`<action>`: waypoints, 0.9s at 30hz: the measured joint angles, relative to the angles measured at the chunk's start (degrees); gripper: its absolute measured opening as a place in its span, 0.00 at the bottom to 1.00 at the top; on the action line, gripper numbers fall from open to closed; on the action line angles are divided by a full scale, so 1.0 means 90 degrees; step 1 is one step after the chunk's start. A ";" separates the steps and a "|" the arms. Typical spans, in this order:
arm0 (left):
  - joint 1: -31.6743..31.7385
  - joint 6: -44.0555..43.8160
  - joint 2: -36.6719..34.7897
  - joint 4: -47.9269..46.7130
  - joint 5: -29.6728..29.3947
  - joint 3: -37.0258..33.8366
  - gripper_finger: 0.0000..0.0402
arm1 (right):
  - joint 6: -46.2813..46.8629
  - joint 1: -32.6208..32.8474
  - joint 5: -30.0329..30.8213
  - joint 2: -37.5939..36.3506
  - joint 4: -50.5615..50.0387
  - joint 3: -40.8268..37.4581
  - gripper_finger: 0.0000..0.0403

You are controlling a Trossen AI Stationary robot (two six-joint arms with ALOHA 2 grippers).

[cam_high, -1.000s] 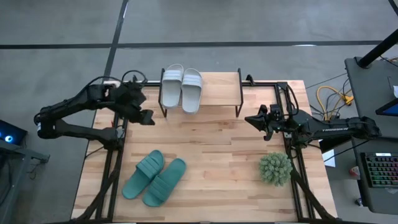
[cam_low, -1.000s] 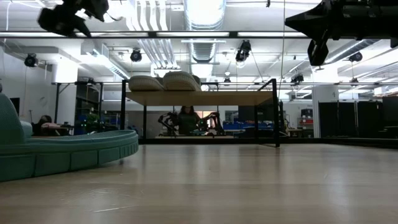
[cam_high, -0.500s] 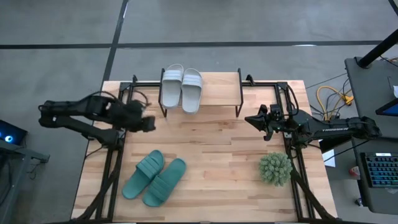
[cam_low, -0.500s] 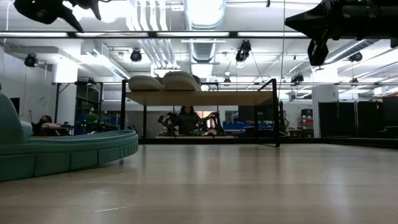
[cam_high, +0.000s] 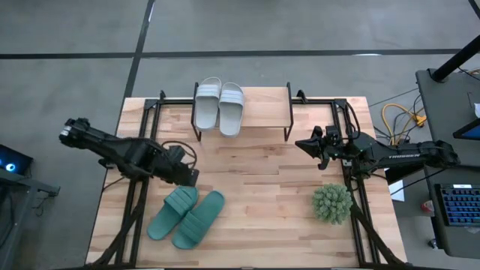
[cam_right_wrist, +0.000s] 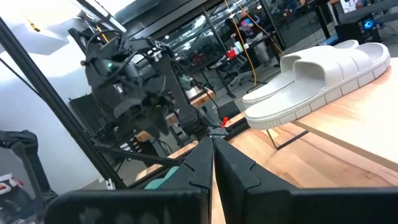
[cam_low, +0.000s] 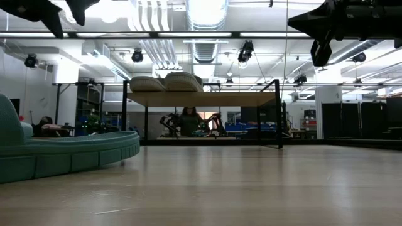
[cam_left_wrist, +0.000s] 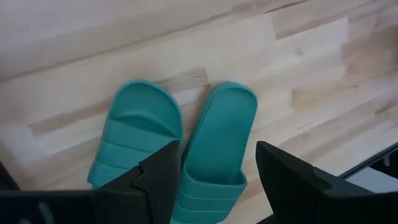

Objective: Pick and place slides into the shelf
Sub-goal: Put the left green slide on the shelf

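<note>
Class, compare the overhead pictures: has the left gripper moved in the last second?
Yes. The left gripper has swung away from the shelf toward the near side of the table, and now hovers open over the teal slides.

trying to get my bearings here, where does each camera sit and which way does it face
High: overhead, straight down on the table; both arms show.
Low: tabletop height, level toward the shelf; arms overhead.
Left wrist: above the teal slides, looking down; open left end effector shows.
Right wrist: faces across to the left arm; shut right end effector shows.
Shared: right wrist and high both show the white slides on the shelf.
</note>
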 joint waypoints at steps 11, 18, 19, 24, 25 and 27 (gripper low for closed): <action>-0.1045 -0.1555 0.0671 -0.0827 0.0190 0.0005 0.48 | -0.0014 0.0000 -0.0002 0.0000 0.0000 0.0002 0.02; -0.2199 -0.3959 0.1039 -0.1279 -0.0135 0.0005 0.48 | -0.0014 0.0000 -0.0002 0.0000 -0.0112 0.0001 0.02; -0.2328 -0.4174 0.1077 -0.1265 -0.0223 0.0005 0.48 | -0.0014 0.0001 -0.0002 0.0002 -0.0115 0.0002 0.02; -0.2454 -0.4246 0.1380 -0.1074 -0.0491 0.0018 0.48 | -0.0113 0.0000 -0.0002 0.0000 -0.0119 0.0002 0.02; -0.2455 -0.4247 0.1465 -0.1076 -0.0646 0.0032 0.48 | -0.0114 0.0000 -0.0002 0.0000 -0.0121 0.0002 0.02; -0.2460 -0.4251 0.1634 -0.1087 -0.0810 0.0035 0.48 | -0.0113 0.0000 -0.0002 0.0000 -0.0121 0.0002 0.02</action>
